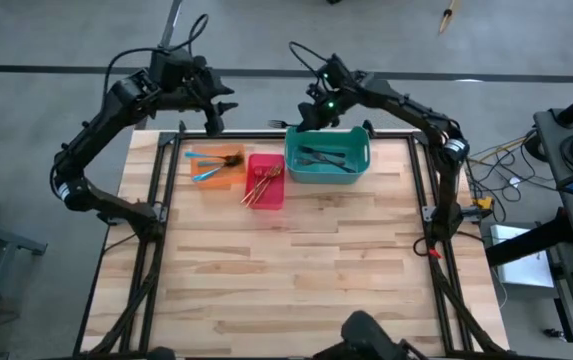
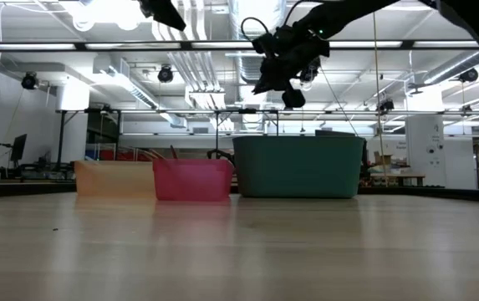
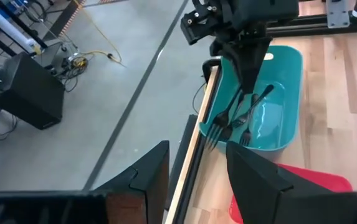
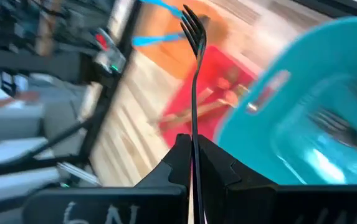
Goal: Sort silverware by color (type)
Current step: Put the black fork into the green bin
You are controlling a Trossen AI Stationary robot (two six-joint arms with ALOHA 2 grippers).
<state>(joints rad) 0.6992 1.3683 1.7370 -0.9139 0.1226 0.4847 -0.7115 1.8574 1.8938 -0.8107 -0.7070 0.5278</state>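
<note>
Three bins stand in a row at the table's far edge. The orange bin (image 1: 216,165) holds blue-handled forks (image 1: 204,176), the red bin (image 1: 265,181) gold forks (image 1: 262,186), and the teal bin (image 1: 327,155) dark grey forks (image 1: 328,158). My right gripper (image 1: 304,122) hangs above the teal bin's far left corner, shut on a dark grey fork (image 4: 194,81). My left gripper (image 3: 197,168) is raised beyond the far edge behind the orange bin, open with nothing between its fingers. My right gripper pinches the dark fork's handle (image 4: 194,132) between its two shut fingers. The fork runs along the fingers, and its tines (image 4: 192,26) stick out well past the fingertips. It is lifted clear of the bins and the table, slanting downward.
Black frame rails (image 1: 166,150) run along the table's far, left and right edges. The near half of the wooden tabletop (image 1: 286,280) is bare. Beyond the far edge lie the floor and cables.
</note>
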